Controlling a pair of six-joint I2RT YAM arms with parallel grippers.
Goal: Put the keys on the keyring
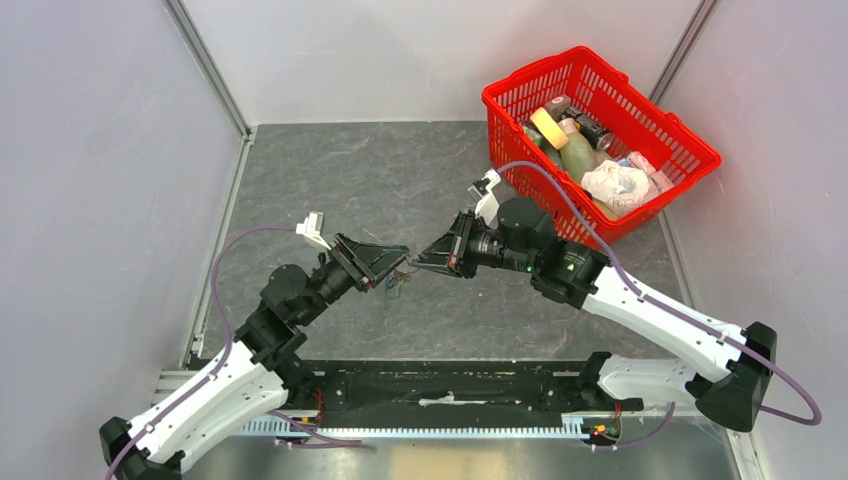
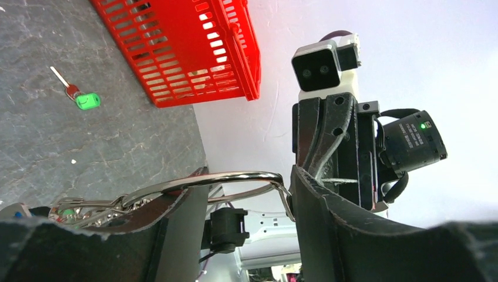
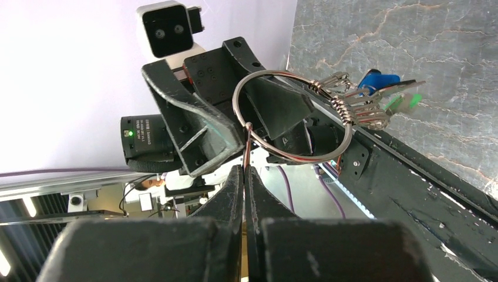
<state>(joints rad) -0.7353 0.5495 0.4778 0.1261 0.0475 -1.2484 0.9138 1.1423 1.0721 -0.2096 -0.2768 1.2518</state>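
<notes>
I had the right claw (image 3: 244, 167) pinched shut on the ring (image 3: 276, 72), left claw (image 2: 246, 185) spread astride it, grip unclear, keys (image 3: 376, 88) bunched beyond the right tips.

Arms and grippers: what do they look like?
White links, black joints on left arm and right arm, lilac cable along each. Black left gripper and right gripper, wedge-shaped fingers. White wrist camera on each, green status light nearby.
</notes>
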